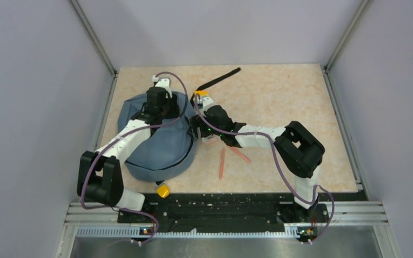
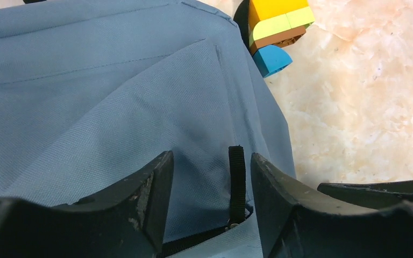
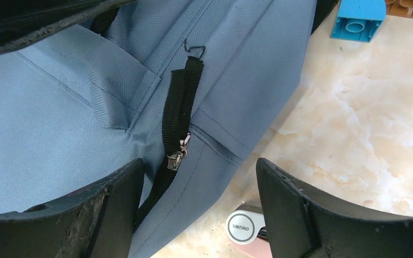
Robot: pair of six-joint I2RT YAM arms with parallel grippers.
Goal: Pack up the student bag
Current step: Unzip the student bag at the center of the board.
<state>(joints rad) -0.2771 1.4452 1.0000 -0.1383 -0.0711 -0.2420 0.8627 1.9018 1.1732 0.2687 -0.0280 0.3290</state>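
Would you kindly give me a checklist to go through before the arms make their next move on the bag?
1. Left fingers either side of the black pull tab: ok, open, not pinching it.
2. Right fingers framing the zipper slider: ok, open.
3. Student bag mouth open for packing: not ok, no opening shows in any view.
4. Orange pens lying apart from the bag: ok.
5. Toy blocks clear of the left fingers: ok.

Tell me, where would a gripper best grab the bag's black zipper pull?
Probably grip the black fabric pull at its free end, above the metal slider. It lies flat and narrow on the student bag, so come down from above, one finger either side of its width.
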